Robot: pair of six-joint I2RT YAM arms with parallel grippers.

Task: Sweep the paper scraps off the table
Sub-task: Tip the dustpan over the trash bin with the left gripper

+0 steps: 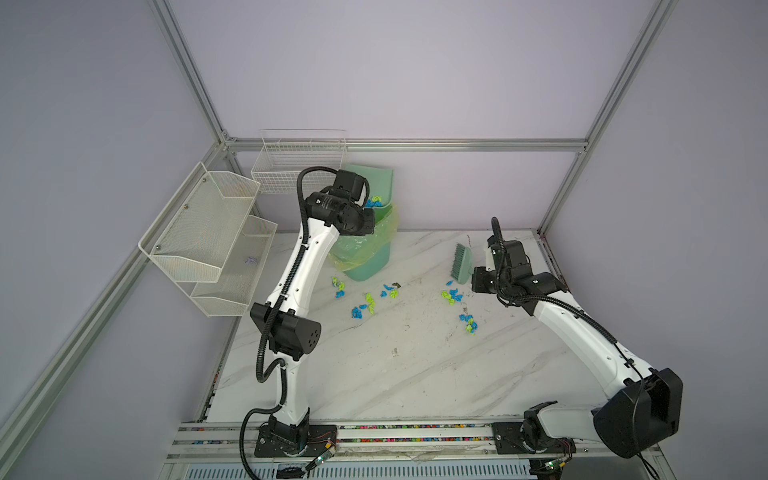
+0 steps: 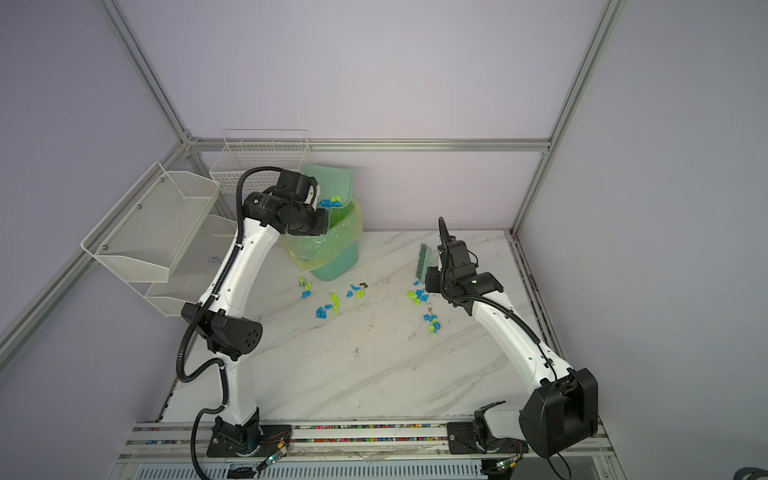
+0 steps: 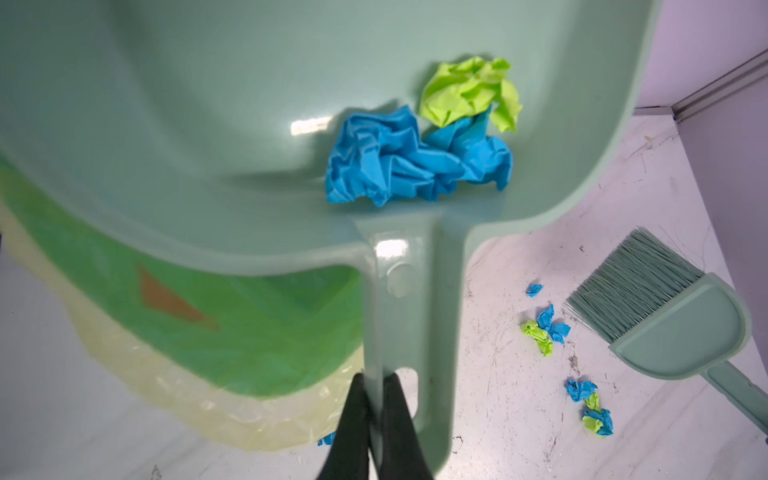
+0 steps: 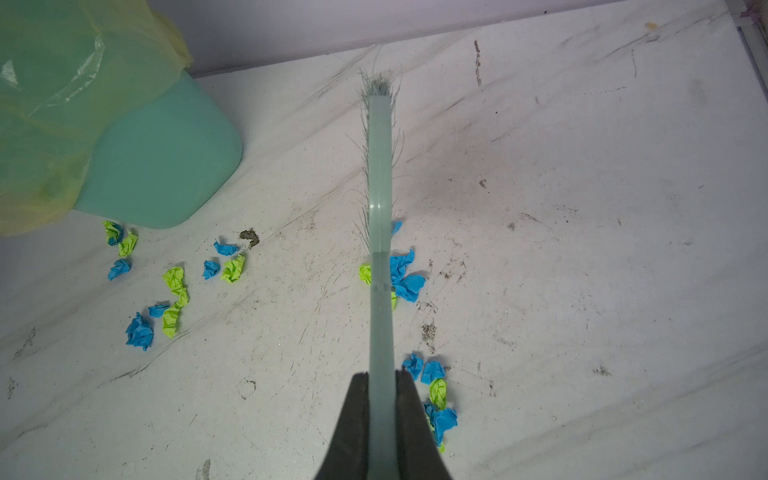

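My left gripper (image 3: 376,376) is shut on the handle of a pale green dustpan (image 1: 376,178), held tilted above the bin (image 1: 370,262). Blue and lime paper scraps (image 3: 415,162) rest in the pan's heel by the handle. My right gripper (image 4: 381,376) is shut on the handle of a green brush (image 1: 462,257) at the far right of the table (image 1: 415,374). More paper scraps lie on the marble: a cluster beside the brush (image 1: 452,296), one nearer the front (image 1: 468,323), and several in front of the bin (image 1: 365,305).
The bin carries a yellow liner (image 1: 357,245) and stands at the back of the table. White wire mesh shelves (image 1: 208,232) and a wire basket (image 1: 299,162) hang at the back left. A dark brownish speck (image 4: 249,237) lies among the scraps.
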